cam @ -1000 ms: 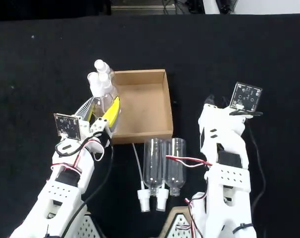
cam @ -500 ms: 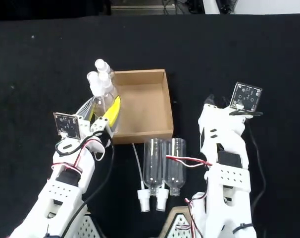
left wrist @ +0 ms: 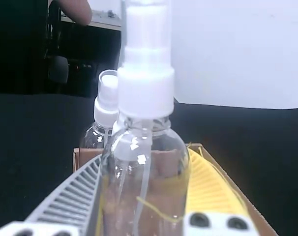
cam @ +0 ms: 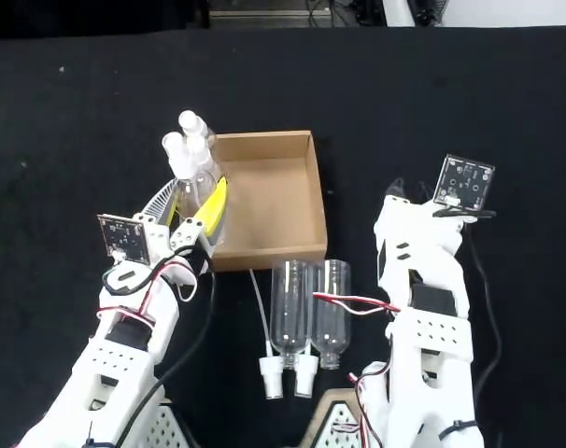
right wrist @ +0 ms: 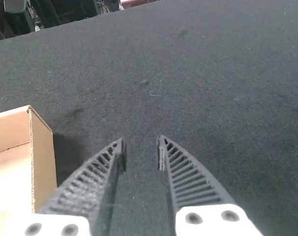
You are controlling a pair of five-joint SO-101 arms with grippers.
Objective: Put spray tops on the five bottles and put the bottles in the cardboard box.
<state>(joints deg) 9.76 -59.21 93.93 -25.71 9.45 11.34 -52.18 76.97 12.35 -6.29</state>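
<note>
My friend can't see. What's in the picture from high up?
The left gripper holds a clear capped bottle at the left side of an open cardboard box. Two more bottles lie on the black table between box and arms, spray tops at their necks; the right arm stands alongside.

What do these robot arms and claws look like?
Left arm and right arm are white plastic with red and black cables. The left gripper has one grey and one yellow ribbed finger; the right gripper has two dark ribbed ones.
</note>
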